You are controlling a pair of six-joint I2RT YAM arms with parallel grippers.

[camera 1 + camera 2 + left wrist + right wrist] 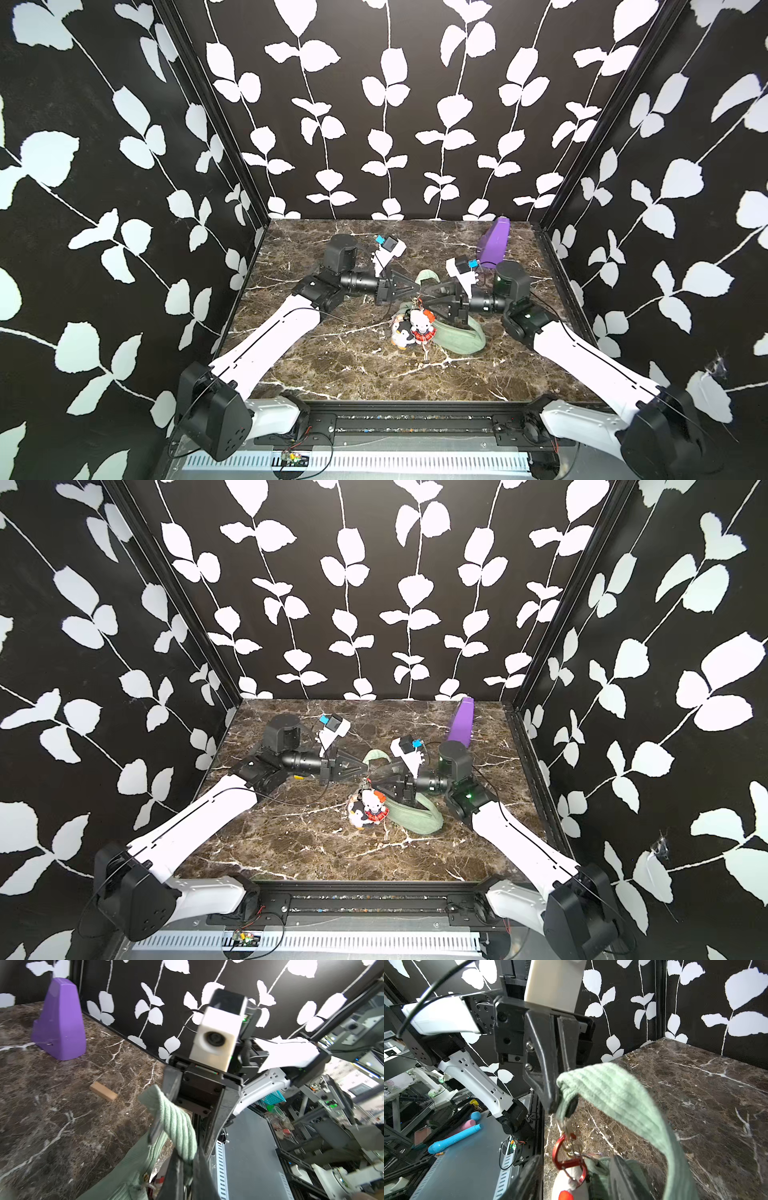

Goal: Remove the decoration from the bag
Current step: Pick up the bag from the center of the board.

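Note:
In both top views the sage-green bag (pixel 461 338) (pixel 417 820) lies on the marble table, its strap loop (pixel 428 276) raised between my two arms. The decoration (pixel 419 326) (pixel 370 808), a white plush cat and a small white bird, rests at the bag's left end. A red carabiner (pixel 566 1159) clips it to the bag. My left gripper (pixel 419 287) (pixel 188 1167) is shut on the strap (pixel 178 1126). My right gripper (pixel 423 297) (pixel 575 1178) faces it with jaws open. The carabiner and the cat's head lie between its fingers (pixel 623 1178).
A purple hard plastic wedge (pixel 494 241) (pixel 60 1022) stands at the back right corner. A small wooden block (pixel 103 1091) lies on the marble near it. Patterned walls close in the left, back and right sides. A black rail (pixel 415 419) runs along the front edge.

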